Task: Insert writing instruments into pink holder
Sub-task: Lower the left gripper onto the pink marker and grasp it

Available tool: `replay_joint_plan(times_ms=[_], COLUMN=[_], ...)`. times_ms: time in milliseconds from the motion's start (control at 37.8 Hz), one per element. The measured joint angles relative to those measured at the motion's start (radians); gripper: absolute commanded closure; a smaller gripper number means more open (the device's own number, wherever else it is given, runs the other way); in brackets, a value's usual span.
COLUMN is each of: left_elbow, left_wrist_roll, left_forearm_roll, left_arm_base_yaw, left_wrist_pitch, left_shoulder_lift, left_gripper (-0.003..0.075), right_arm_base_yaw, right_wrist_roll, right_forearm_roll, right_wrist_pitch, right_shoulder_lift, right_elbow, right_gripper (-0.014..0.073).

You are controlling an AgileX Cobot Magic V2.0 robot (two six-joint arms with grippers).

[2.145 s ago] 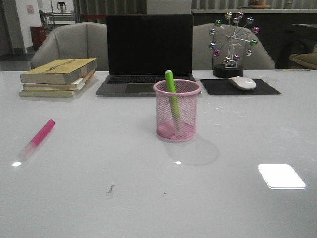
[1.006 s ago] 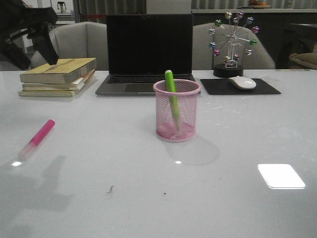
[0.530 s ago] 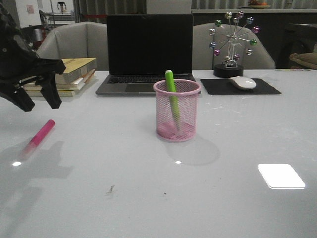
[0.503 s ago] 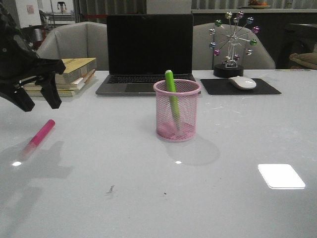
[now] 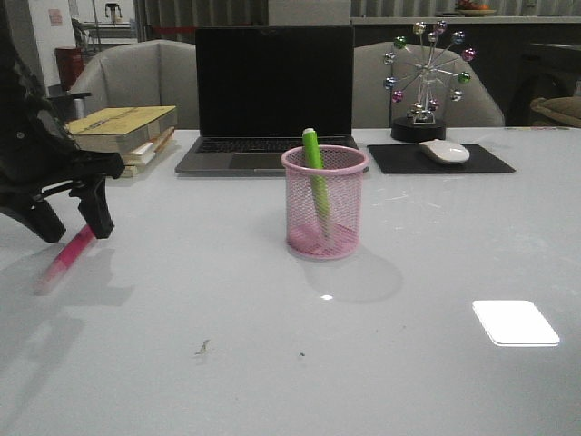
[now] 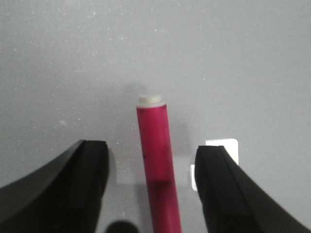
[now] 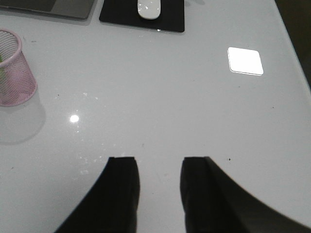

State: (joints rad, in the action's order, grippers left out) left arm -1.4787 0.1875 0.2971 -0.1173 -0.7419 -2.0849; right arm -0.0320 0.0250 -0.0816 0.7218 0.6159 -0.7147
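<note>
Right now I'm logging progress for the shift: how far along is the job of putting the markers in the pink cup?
Half done. The green marker already stands in the pink holder. In hand: the left gripper is open, its fingers straddling the pink marker, which lies on the table, not yet grasped. Left: close, lift, carry it over and drop it in. The right gripper hangs idle, open.

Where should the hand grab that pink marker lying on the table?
Grip the pink marker across its opaque mid-barrel, coming straight down from above. It lies flat on the table, and the left hand is open astride it, fingers on both long sides.
</note>
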Motion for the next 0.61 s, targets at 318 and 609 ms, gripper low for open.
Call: replay_joint_plan(times_ms=[318,609], left_elbow=[-0.014,-0.03], left_wrist_roll=[0.002,0.012], left_forearm_roll=[-0.004,-0.063], left_arm_base_yaw=[0.0,0.0], left_wrist_pitch=[0.015,-0.022], left_shoulder_lift=[-0.018,-0.042], left_gripper=[0.038,0.0608], right_arm_base_yaw=[0.0,0.0], right_wrist_roll=[0.0,0.0], right_forearm_roll=[0.0,0.0], right_wrist_pitch=[0.008,0.01], right_shoulder_lift=[0.0,0.0], right_elbow=[0.0,0.0], right_gripper=[0.0239,0.0239])
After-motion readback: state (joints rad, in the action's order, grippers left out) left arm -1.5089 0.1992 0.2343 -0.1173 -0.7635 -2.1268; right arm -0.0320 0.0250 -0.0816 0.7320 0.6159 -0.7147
